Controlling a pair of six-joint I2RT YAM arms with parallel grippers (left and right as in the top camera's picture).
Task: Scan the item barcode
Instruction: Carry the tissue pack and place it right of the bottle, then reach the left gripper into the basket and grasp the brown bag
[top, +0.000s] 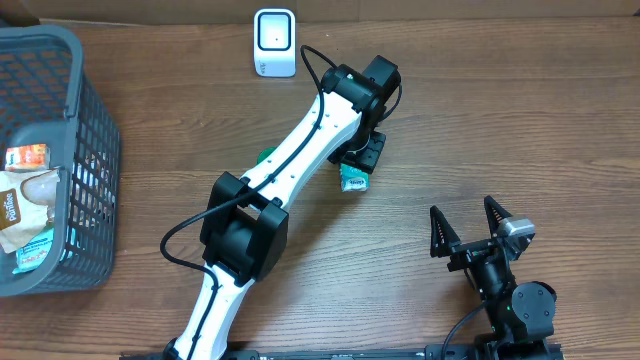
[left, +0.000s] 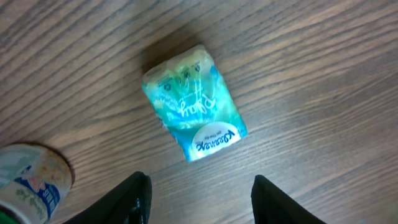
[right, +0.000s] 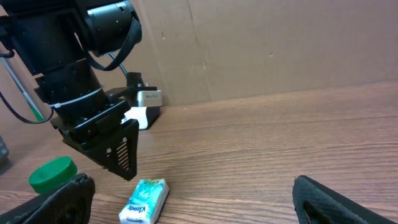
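The item, a teal tissue pack (top: 354, 180), lies flat on the wooden table. It fills the middle of the left wrist view (left: 193, 112), white label end toward the camera. My left gripper (left: 200, 180) hangs just above it, open, with nothing between its fingers; the overhead view shows it (top: 358, 155) just behind the pack. The white scanner (top: 274, 42) stands at the table's far edge. My right gripper (top: 463, 210) rests open and empty at the front right, its camera facing the tissue pack (right: 145, 200) and the left gripper (right: 115, 149).
A grey basket (top: 95, 150) with several packaged goods stands at the left. A green-lidded container (top: 266, 157) sits beside the left arm, also seen as the container (left: 31, 183) at that wrist view's lower left. A cardboard wall (right: 280, 43) backs the table.
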